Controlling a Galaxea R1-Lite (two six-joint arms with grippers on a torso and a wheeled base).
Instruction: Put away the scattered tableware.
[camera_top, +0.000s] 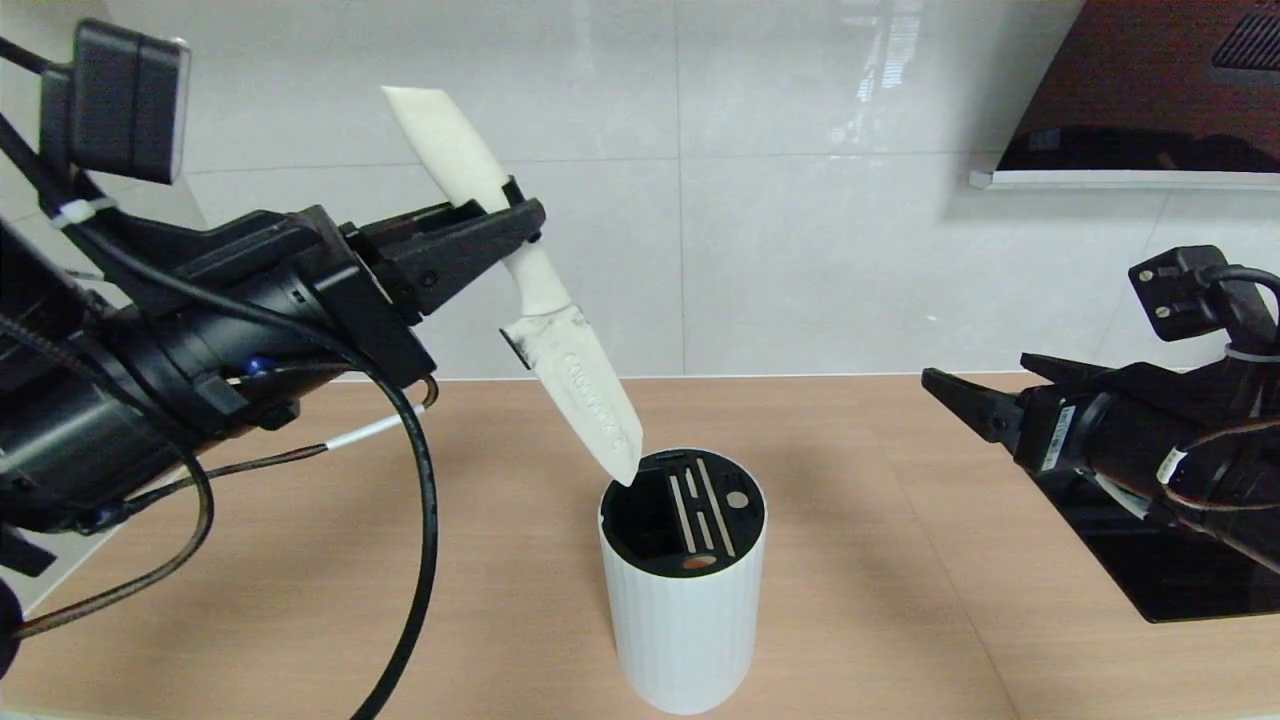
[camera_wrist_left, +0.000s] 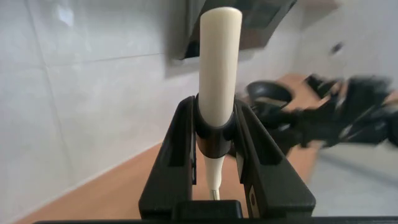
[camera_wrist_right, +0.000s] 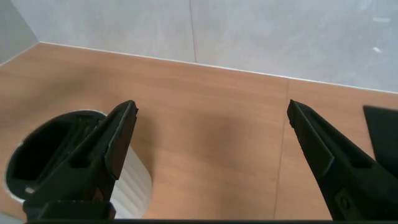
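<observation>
My left gripper (camera_top: 512, 222) is shut on the handle of a white ceramic knife (camera_top: 560, 350), held high above the wooden counter. The knife slants blade down, and its tip is near the far-left rim of a white ribbed holder (camera_top: 685, 600) with a black slotted top (camera_top: 700, 510). In the left wrist view the cream handle (camera_wrist_left: 218, 68) stands clamped between the black fingers (camera_wrist_left: 180, 155). My right gripper (camera_top: 985, 395) hangs open to the right of the holder, above the counter. Its two fingers (camera_wrist_right: 106, 155) spread wide, with the holder (camera_wrist_right: 134, 177) to their left.
A black induction hob (camera_top: 1180, 570) lies in the counter at the right, under my right arm. A dark range hood (camera_top: 1150, 90) hangs on the tiled wall (camera_top: 800, 200) at upper right. Bare wooden counter (camera_top: 880, 560) surrounds the holder.
</observation>
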